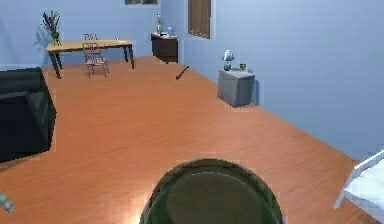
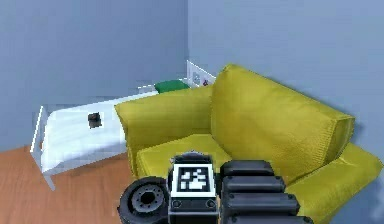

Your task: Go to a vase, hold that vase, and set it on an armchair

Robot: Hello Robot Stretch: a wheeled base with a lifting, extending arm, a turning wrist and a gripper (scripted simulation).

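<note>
A yellow armchair [image 2: 250,125] stands close by in the arm side view, its seat cushion just beyond the arm's end. At the bottom edge sits the gripper's dark body [image 2: 148,201] beside a white square with black marks [image 2: 195,182]. Its far end cannot be made out, so I cannot tell whether it holds anything. In the forward view a vase with dark twigs [image 1: 52,28] stands on the far wooden table [image 1: 100,45]. A small blue-white thing [image 1: 229,57] sits on a grey side table [image 1: 237,88].
A white bed [image 2: 80,130] lies left of the armchair, its corner [image 1: 366,180] at the forward view's right. A dark sofa [image 1: 22,112] stands at the left, a chair [image 1: 95,58] by the table and a dark cabinet [image 1: 165,46] at the back. The wooden floor [image 1: 150,120] is wide.
</note>
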